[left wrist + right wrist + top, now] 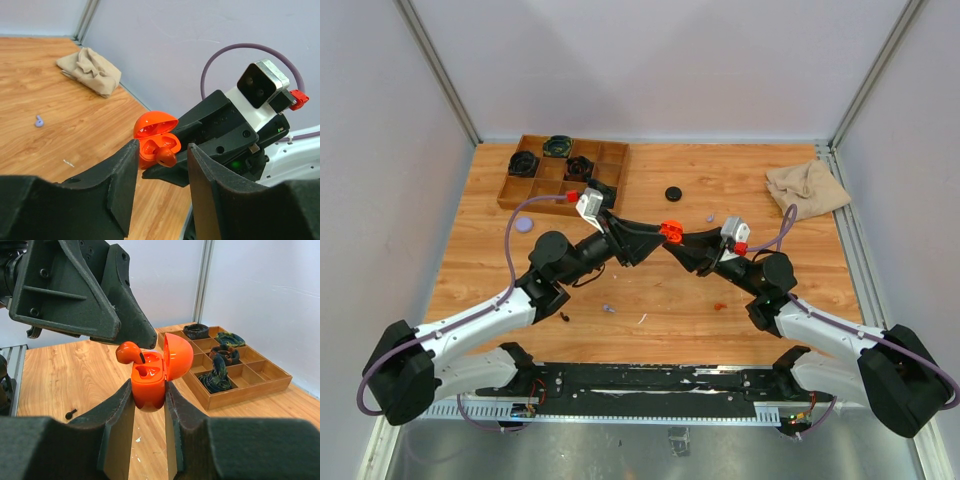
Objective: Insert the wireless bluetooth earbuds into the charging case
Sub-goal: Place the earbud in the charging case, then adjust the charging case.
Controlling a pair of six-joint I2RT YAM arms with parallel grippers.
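Black matte fingers of the right end effector [149,392] are pressed onto the lower body of the glossy orange-red clamshell charging case [149,385], pinching it upright in mid-air above the middle of the wood-grain counter [720,170], well off the surface. Its domed lid [179,356] stands hinged open on the side away from the other arm, so the wells face up & are reachable.

The left end effector [161,150] sits opposite, tip-to-tip w/ the right. Its jaws stand apart, gap wider than the bud, nothing clamped btwn them as far as the left wrist view shows. Just beyond its tips is the orange-red bean-shaped plastic earbud [128,352]: stem end down in the well nearest the left arm, bulb poking above the rim & tilted toward the left fingers. Judgement: not fully seated yet.

Key relation: bud lies directly ahead of the left tips, touching or v. near one, can't tell which. Long axis runs from bulb down into the well, a bit off vertical. Left arm is nearer & the only free one, so the next push prob needs to follow that axis downward. Risk: a sideways nudge pops the bud out.

A tiny lavender earbud [39,120] lies loose on the counter, well apart.
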